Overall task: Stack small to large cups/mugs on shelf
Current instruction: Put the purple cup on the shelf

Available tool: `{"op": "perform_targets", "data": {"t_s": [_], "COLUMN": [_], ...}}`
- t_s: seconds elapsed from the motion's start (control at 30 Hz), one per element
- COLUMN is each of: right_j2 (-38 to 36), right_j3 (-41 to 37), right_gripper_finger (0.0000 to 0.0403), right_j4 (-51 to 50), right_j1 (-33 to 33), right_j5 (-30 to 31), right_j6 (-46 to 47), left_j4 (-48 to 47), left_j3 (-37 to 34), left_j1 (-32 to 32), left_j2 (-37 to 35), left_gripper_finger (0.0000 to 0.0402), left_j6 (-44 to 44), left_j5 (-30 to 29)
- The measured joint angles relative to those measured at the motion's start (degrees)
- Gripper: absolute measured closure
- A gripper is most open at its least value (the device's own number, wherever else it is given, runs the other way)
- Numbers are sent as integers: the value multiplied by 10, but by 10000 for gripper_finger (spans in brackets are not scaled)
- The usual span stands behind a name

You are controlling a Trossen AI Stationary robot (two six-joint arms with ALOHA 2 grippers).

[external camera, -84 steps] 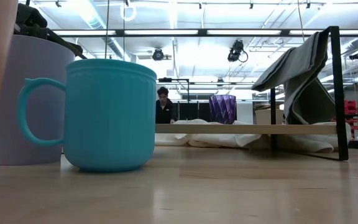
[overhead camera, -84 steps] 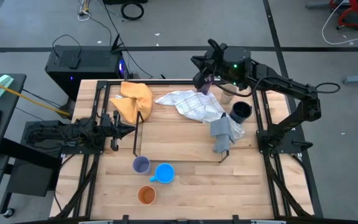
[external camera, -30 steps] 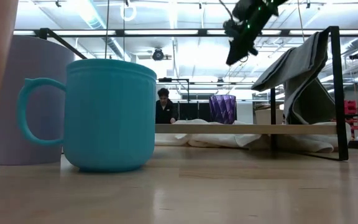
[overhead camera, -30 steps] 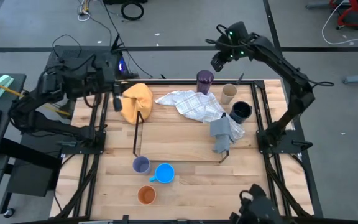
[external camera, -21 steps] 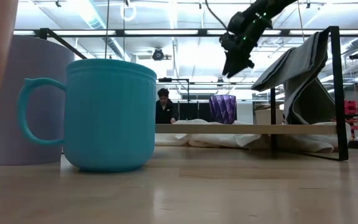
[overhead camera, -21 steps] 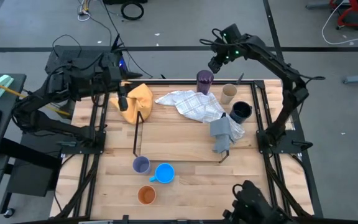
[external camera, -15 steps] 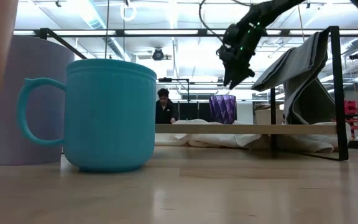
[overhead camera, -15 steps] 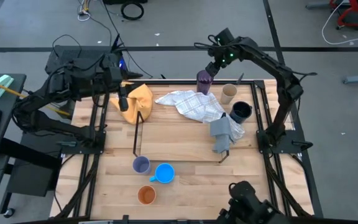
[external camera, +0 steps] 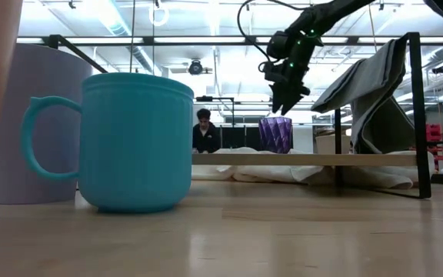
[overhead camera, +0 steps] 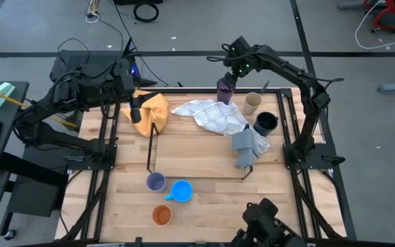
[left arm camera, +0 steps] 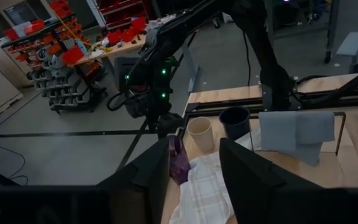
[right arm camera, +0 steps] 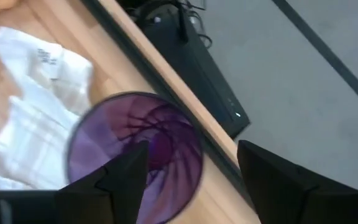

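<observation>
Right gripper hangs just above the purple cup at the top centre of the high view, fingers spread wide and clear of the rim, holding nothing. Through the right wrist camera the purple cup sits left of centre low in the frame, seen from above with the left dark finger over its mouth and the right one outside its rim. In the low view that gripper hovers over the purple cup, with open air between them.

Left gripper sits at the upper left of the high view, beside the yellow cloth, fingers parted and empty.

The tan cup and dark navy cup stand to the right of the purple one, near the checked cloth and the grey cloth, which drapes over the right end of the shelf, the black rod rack in the middle of the bench.

Lower left of centre: lavender cup, bright blue mug and orange cup, clustered close together on the bench, none stacked, none on the shelf
</observation>
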Motion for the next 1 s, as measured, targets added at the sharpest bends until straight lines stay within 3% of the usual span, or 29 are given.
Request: {"op": "perform_targets", "data": {"t_s": [0.2,0.57,1.0], "right_j2": [0,15,68], "right_j3": [0,0,0], "right_gripper_finger": [149,153,154], "right_j4": [-9,-36,-45], "right_j1": [-12,-19,-7], "right_j5": [30,1,-8], "right_j6": [16,89,96], "left_j4": [0,0,1], "left_j3": [0,0,0], "left_j1": [0,0,0], "left_j2": [0,0,0], "left_gripper_finger": [251,244,246], "left_j6": [0,0,-5], "left_j5": [0,0,0]}}
